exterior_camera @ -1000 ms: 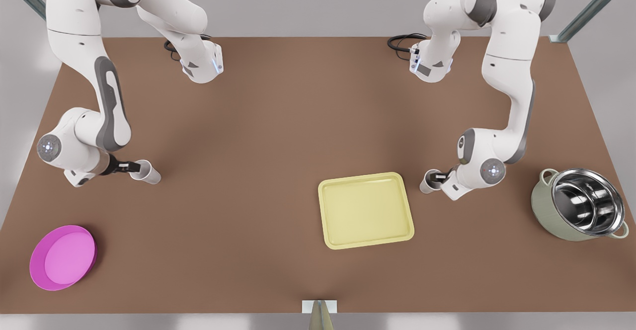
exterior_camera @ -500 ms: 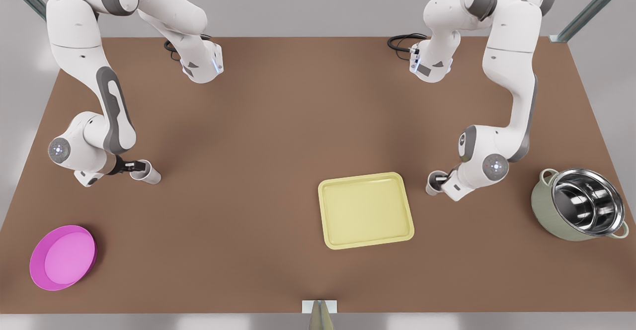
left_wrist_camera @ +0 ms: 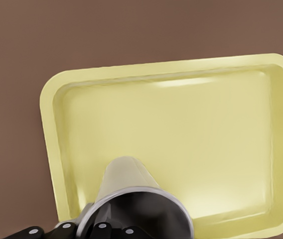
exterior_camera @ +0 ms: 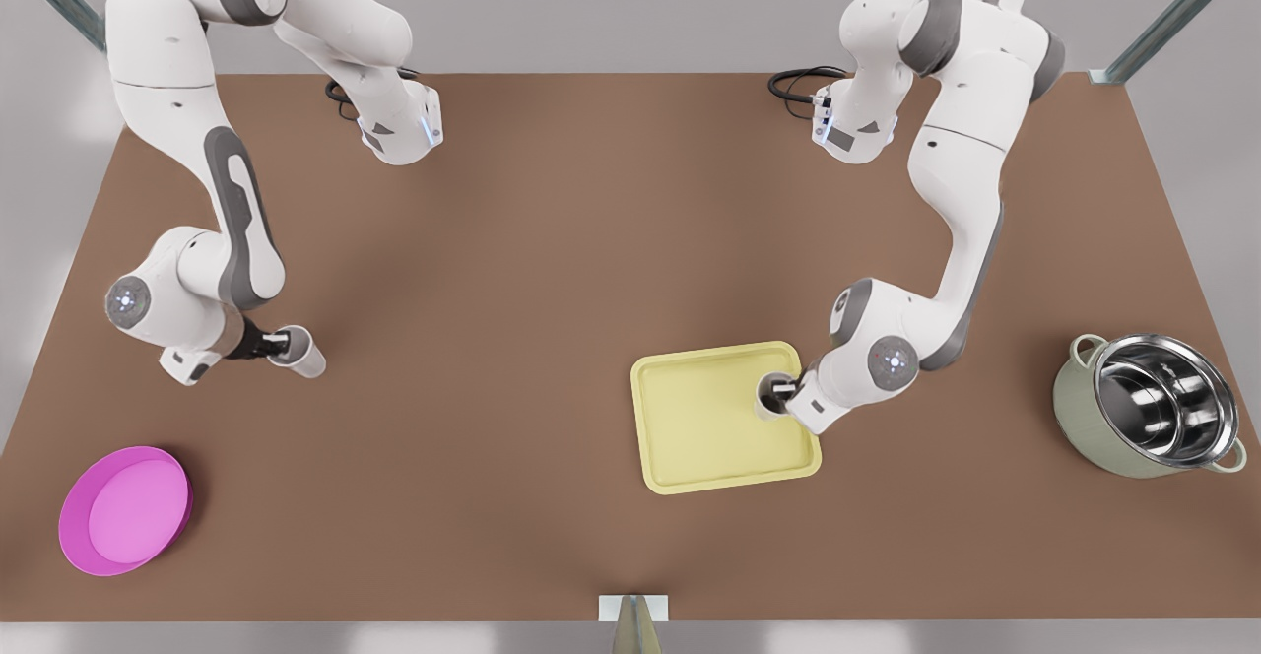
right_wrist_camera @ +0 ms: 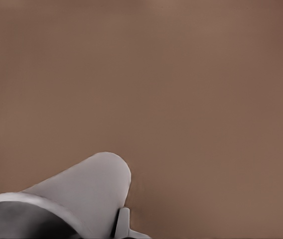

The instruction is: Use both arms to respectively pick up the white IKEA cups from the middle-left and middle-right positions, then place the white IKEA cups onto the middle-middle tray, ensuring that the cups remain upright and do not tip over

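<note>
The left gripper (exterior_camera: 778, 390) clamps one white cup (exterior_camera: 767, 394) by its rim and holds it above the tray (exterior_camera: 690, 437), over the end nearest that arm; in the left wrist view the cup (left_wrist_camera: 126, 181) hangs over the tray's yellow floor (left_wrist_camera: 191, 139). The right gripper (exterior_camera: 274, 344) grips the other cup (exterior_camera: 300, 354) over bare table (exterior_camera: 552, 240), well apart from the tray; in the right wrist view this cup (right_wrist_camera: 86, 191) has brown surface beneath it.
</note>
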Motion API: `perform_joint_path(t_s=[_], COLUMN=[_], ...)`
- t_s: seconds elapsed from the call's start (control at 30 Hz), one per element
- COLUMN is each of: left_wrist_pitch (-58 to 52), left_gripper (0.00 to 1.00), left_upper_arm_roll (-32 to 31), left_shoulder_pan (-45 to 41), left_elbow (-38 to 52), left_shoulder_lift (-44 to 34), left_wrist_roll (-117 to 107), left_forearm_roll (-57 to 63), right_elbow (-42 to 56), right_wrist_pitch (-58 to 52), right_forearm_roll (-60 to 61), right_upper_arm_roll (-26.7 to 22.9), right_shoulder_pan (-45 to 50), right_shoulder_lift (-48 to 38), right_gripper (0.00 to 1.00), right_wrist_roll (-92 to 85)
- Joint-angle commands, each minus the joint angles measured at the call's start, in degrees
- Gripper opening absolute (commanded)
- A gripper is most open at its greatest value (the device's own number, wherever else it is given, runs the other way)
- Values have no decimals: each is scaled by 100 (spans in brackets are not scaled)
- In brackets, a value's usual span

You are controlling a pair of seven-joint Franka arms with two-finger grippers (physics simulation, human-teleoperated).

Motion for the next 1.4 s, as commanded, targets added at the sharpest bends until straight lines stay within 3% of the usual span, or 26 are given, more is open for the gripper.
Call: perform_joint_path(t_s=[0.0,0.13,0.23,0.27,0.33,0.4,0.57,0.7,0.77,0.8,0.9,0.93,0.97,1.0,1.03,1.37], left_wrist_pitch=[378,554,554,554,545,519,291,-350,-1693,-3012,-5518,-5651,-5213,-5167,-5377,-5493], left_gripper=[21,23,65,69,100,100,100,100,100,100,100,100,100,100,100,100], left_upper_arm_roll=[-30,-39,-39,-39,-39,-135,-338,-355,-373,-373,-382,433,1663,2017,2053,1921], left_shoulder_pan=[4,13,30,30,39,136,338,373,802,909,979,472,-328,-602,-647,-638], left_elbow=[2,-15,-15,-15,-24,-33,-51,-33,89,801,2585,2289,1692,1575,1672,1716], left_shoulder_lift=[123,281,281,281,273,255,150,-175,-983,-1125,-1134,-1826,-2363,-2540,-2514,-2127], left_wrist_roll=[-1620,-1725,-1717,-1717,-1717,-1717,-1725,-1734,-1358,-987,-5,1472,1912,1913,1913,1922], left_forearm_roll=[-11,-11,-2,7,7,7,139,139,130,139,868,1150,860,851,859,508], right_elbow=[317,1890,3112,3437,4122,5424,6188,6734,6892,6901,6892,6892,6892,6892,6883,6866], right_wrist_pitch=[-394,-324,-324,-333,-631,-1440,-1361,-1343,-1247,-1203,-1168,-1168,-1141,-1132,-1132,-1141], right_forearm_roll=[115,98,72,133,116,80,89,89,89,89,89,89,98,98,89,98], right_upper_arm_roll=[4,13,31,40,40,31,338,549,681,681,681,681,681,672,655,672], right_shoulder_pan=[629,2080,3336,3548,3934,4330,4893,4893,4884,4884,4875,4866,4866,4866,4866,4840], right_shoulder_lift=[-66,989,1788,2035,2439,3125,3854,4346,4522,4557,4557,4557,4557,4557,4549,4487], right_gripper=[21,21,21,21,21,21,21,21,21,21,21,24,31,59,100,100], right_wrist_roll=[307,1071,2661,3303,4182,5132,6406,6406,6398,6398,6371,6362,6362,6354,6310,6116])
